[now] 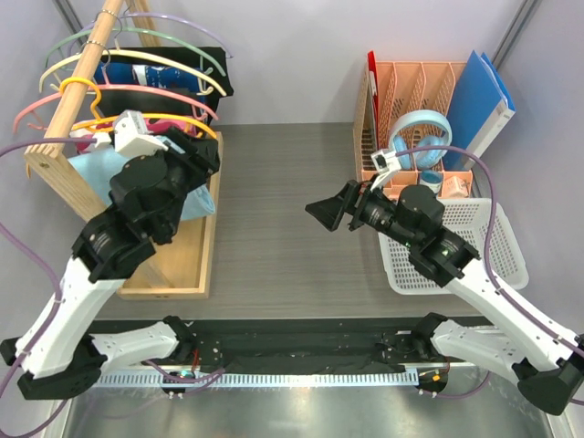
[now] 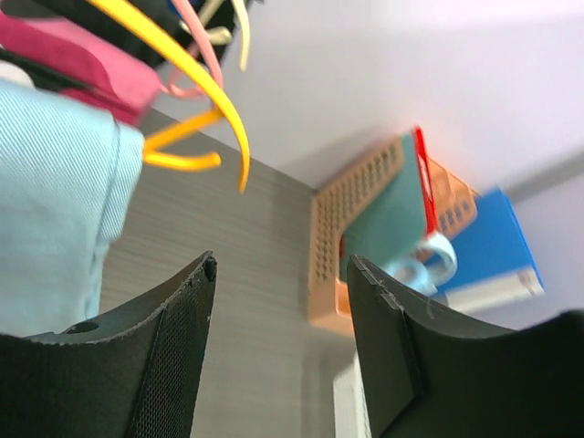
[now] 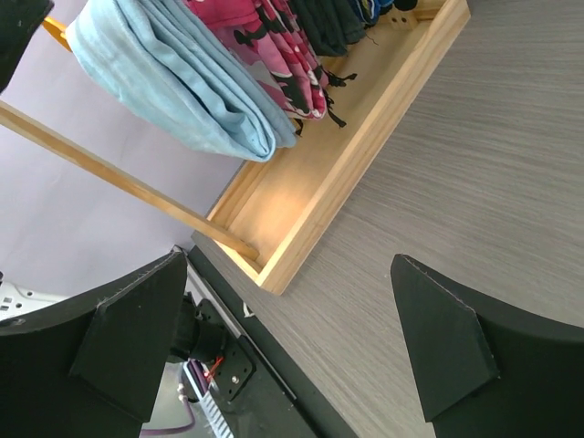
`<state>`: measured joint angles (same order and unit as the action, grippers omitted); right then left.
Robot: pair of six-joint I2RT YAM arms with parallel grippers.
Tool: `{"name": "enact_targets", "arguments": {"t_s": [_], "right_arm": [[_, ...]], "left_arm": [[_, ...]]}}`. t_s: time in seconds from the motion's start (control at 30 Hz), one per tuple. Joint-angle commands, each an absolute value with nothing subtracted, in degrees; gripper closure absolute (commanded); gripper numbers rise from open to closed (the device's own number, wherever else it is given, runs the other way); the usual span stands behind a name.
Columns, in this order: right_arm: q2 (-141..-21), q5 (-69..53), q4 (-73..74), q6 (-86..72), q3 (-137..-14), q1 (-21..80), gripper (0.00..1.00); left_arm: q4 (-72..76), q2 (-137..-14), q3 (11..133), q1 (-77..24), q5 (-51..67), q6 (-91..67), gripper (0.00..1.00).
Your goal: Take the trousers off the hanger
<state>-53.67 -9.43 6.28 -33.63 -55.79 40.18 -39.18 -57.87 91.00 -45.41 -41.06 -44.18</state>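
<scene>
- Left gripper [image 2: 278,266]: jaws apart with nothing between them, raised at the near end of the rack [image 3: 338,173].
- The trousers [image 2: 55,201] hang just beside one finger [image 2: 169,338]. The yellow hanger [image 2: 196,78] curves above them.
- Right gripper [image 3: 287,269]: jaws wide and empty, over the table [image 3: 474,164], well apart from the rack.
- The trousers are the end garment on the rack, folded and hanging down over its wooden base. A pink camouflage garment [image 3: 265,55] presses against them.

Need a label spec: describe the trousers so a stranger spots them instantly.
Find the wooden rack on the left of the table. At its near end hang the trousers, folded over. They are plain sky-blue; beside them is a pink camouflage garment, then dark garments.
</scene>
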Motion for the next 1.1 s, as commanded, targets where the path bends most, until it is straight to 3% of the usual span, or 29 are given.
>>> {"name": "enact_targets", "arguments": {"t_s": [0.0,0.27,0.47,0.77,1.07], "right_arm": [[-49.85,-7.12,7.38,-35.42,-53.79,40.43,0.00],[-43.86,-5.19,10.89,-36.47,-51.50,40.43,0.00],[-40.52,-3.96,11.95,-37.09,-50.01,40.52,0.00],[-38.76,-3.69,12.57,-37.97,-47.99,40.43,0.00],[-37.88,-3.87,12.48,-38.85,-46.85,40.43,0.00]], "left_arm": [[-30.51,-61.69,94.39,-45.62,-55.97,-41.49,0.40],[-26.29,-70.48,100.89,-45.18,-65.30,-30.51,0.38],[-32.51,-75.76,107.04,-43.77,-69.34,-29.35,0.41],[-37.53,-75.59,105.56,-33.58,-62.76,-35.33,0.41],[-28.67,-76.38,102.23,-27.51,-60.38,-28.31,0.45]]}}
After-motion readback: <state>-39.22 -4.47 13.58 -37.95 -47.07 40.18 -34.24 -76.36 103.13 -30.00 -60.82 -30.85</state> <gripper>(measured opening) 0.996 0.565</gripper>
